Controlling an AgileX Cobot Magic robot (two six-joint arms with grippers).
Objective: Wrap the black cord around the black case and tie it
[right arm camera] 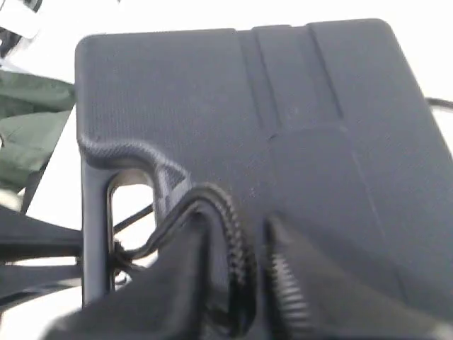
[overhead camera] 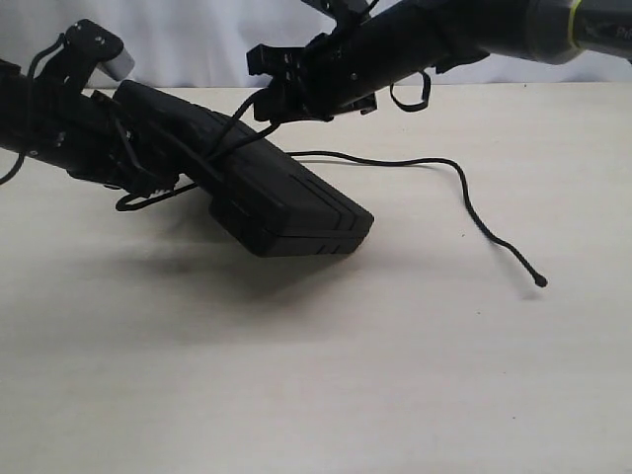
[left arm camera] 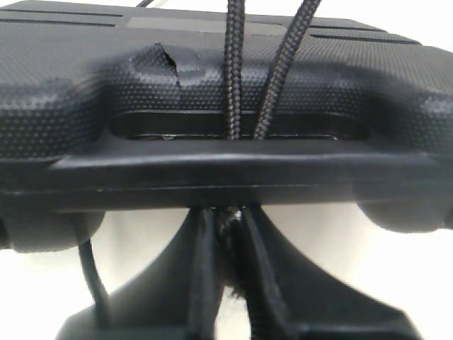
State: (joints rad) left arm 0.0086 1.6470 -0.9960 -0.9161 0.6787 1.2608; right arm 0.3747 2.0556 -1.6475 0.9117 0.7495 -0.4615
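The black case is tilted, its handle end raised at the left and its far corner low near the table. My left gripper is at the handle. In the left wrist view two strands of the black cord run through the handle cut-out of the black case, and the left gripper is shut on them just under the handle bar. My right gripper hovers over the case, closing on a cord strand. The loose cord trails right to its knobbed tip.
The pale wooden table spreads in front and to the right of the case. A white backdrop stands behind. The right arm reaches in from the upper right. A green cloth shows at the edge of the right wrist view.
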